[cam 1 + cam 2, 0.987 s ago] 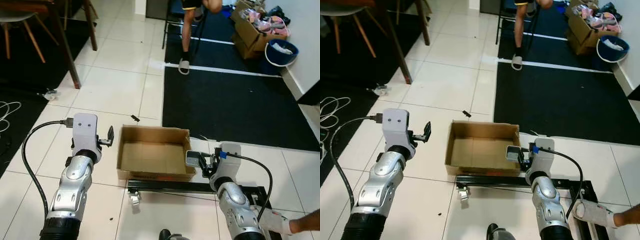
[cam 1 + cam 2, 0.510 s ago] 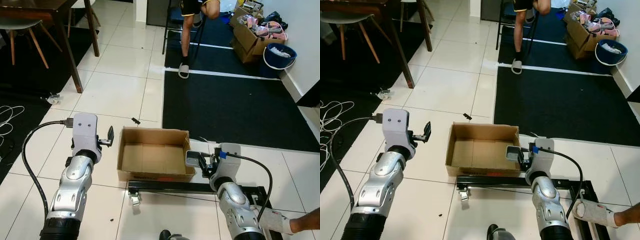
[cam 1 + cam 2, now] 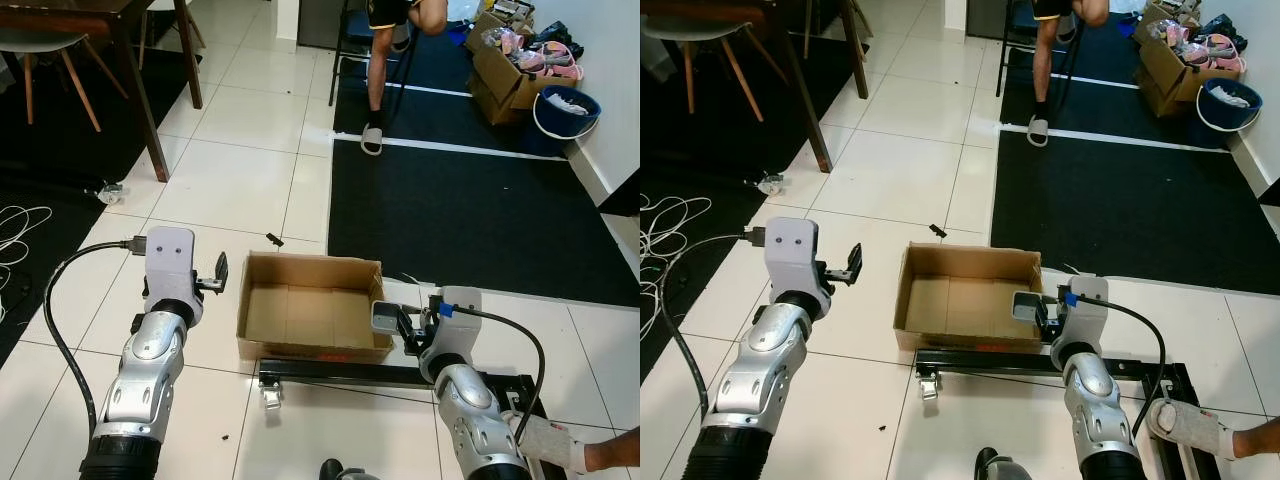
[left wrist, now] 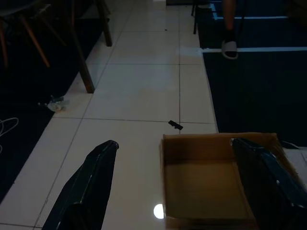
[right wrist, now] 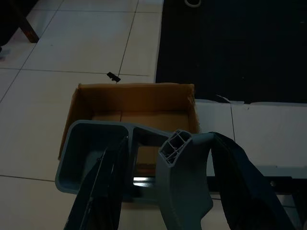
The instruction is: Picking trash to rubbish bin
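While we're looking down from the head views, we're seeing an open cardboard box (image 3: 310,312) sitting on white tiles, its right end reaching a black mat (image 3: 470,210). Our left gripper (image 3: 219,272) is hovering just left of the box with fingers spread and nothing between them. Our right gripper (image 3: 400,325) is holding a grey plastic piece (image 3: 384,316) at the box's right rim, over the inner edge. A black wheeled frame (image 3: 340,376) is lying along the box's near side. A small black scrap (image 3: 272,239) is lying on the tile just beyond the box, and crumpled clear trash (image 3: 107,192) is sitting near a table leg (image 3: 140,100), far left. A person's leg (image 3: 376,70) is standing on the mat beyond.

Left wrist view: we're seeing both fingers (image 4: 91,184) wide apart, framing floor and box, gripping nothing.

Right wrist view: we're seeing the fingers (image 5: 103,191) clamped on the grey piece's handle-like middle part, with the box right behind it.
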`<state>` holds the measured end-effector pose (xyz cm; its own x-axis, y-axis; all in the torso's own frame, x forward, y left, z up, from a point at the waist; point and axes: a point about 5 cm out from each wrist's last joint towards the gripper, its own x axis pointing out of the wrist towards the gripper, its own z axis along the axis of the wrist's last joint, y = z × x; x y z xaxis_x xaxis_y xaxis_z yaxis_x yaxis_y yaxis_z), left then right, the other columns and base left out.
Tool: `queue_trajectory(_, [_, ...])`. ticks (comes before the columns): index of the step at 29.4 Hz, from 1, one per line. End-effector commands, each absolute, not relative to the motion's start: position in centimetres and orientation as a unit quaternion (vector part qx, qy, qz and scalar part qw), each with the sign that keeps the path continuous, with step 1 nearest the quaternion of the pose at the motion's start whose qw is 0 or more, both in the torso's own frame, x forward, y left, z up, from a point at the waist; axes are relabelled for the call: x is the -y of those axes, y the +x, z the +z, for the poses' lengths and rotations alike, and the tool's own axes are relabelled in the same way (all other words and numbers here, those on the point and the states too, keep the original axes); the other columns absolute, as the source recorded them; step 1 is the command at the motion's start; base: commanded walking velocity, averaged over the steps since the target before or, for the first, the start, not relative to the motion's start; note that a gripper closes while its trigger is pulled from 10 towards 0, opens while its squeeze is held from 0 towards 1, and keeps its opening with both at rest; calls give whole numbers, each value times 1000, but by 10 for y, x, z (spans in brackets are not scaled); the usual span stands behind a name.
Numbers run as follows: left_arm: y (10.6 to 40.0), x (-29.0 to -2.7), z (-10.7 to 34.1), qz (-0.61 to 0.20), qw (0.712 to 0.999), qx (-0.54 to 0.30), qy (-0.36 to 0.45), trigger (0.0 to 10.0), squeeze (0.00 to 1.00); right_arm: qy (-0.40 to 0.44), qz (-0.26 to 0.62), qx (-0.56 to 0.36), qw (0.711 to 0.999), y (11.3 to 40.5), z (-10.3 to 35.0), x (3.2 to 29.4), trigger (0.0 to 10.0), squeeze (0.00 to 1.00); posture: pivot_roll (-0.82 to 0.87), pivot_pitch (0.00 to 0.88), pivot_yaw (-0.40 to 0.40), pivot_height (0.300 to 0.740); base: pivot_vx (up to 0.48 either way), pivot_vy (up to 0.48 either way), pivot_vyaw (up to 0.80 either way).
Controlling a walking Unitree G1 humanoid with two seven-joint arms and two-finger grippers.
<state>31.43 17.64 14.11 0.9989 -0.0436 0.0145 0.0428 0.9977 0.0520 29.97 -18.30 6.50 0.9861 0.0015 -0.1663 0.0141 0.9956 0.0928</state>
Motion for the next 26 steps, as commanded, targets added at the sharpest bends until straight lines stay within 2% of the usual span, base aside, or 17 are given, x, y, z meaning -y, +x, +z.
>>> queue_trajectory(1, [312, -174, 136, -28, 999, -5, 20, 10000, 0, 44, -9, -92, 995, 296, 60, 186, 10000, 0, 18, 181, -30, 740, 0, 0, 0])
queue_trajectory(7, [312, -174, 136, -29, 999, -7, 18, 10000, 0, 44, -9, -92, 995, 296, 60, 186, 10000, 0, 18, 181, -30, 740, 41, 0, 0])
queue_trajectory(26, [312, -172, 135, -33, 999, -11, 9, 10000, 0, 44, -10, -92, 995, 296, 60, 187, 10000, 0, 13, 186, -32, 740, 333, 0, 0])
